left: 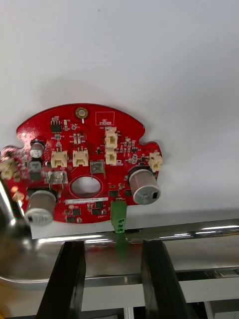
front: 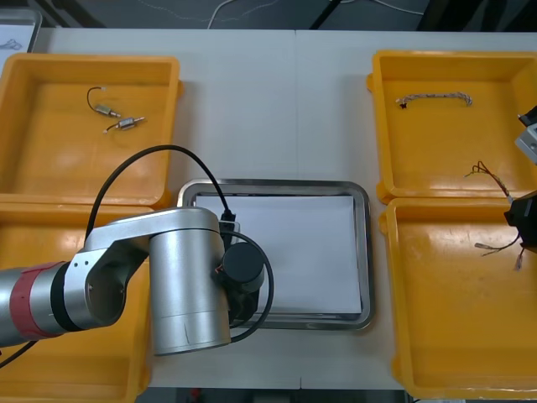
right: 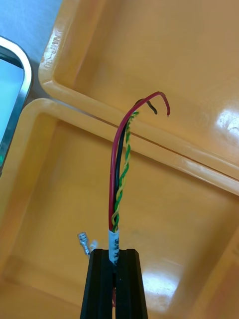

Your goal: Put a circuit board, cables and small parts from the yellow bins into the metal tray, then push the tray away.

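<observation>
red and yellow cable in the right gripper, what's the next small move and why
Probably carry it across to the metal tray. The right gripper is shut on the cable over a yellow bin, so the pick looks done. The circuit board lies in the tray, and the left gripper is open at its rim, so keep clear of that arm.

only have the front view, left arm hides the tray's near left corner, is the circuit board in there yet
observer: Yes. A round red circuit board lies flat on the white inside of the metal tray, just past its near rim.
operator: left gripper holding it
observer: No. The left gripper is open, its fingers apart at the rim, not touching the board.
operator: and the right one
observer: The right gripper is shut on a cable of red, black and yellow-green wires, above a yellow bin.
</observation>
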Motion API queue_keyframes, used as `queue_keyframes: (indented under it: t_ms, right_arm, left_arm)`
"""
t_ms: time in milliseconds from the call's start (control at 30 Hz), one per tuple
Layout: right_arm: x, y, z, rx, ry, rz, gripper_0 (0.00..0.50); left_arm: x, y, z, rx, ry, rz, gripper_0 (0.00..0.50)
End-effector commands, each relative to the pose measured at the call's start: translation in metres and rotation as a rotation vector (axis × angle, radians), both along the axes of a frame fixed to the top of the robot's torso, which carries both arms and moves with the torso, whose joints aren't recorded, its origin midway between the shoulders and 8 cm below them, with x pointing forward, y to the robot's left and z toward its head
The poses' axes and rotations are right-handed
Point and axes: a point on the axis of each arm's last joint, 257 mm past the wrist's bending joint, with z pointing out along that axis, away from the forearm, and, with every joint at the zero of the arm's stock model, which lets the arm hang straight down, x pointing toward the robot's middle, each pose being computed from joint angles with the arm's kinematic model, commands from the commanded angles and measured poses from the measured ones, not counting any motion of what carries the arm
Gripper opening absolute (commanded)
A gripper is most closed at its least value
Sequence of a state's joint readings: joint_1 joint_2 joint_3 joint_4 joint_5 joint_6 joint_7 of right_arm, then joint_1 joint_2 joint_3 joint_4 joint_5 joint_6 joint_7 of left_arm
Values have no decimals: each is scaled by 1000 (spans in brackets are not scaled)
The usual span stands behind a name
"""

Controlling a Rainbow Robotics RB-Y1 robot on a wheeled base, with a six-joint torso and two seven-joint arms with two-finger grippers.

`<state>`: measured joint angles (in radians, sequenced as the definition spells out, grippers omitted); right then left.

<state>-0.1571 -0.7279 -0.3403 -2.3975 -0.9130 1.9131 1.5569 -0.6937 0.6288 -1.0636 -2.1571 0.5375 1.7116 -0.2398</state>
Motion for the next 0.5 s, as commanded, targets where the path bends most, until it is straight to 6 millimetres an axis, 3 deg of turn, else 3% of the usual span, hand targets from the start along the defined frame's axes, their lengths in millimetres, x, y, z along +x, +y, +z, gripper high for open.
queue_keyframes:
  t_ms: [33, 100, 500]
  right_arm:
    - [-2, -2, 12, -95, -7, 50, 0]
    - [-3, -1, 11, -104, -1, 55, 0]
    - [-4, 12, 9, -94, 13, 88, 0]
  left_arm:
    - [-3, -1, -4, 21, -5, -74, 471]
    - [-1, -1, -1, 21, -14, -77, 500]
    - [20, 4, 54, -79, -87, -35, 500]
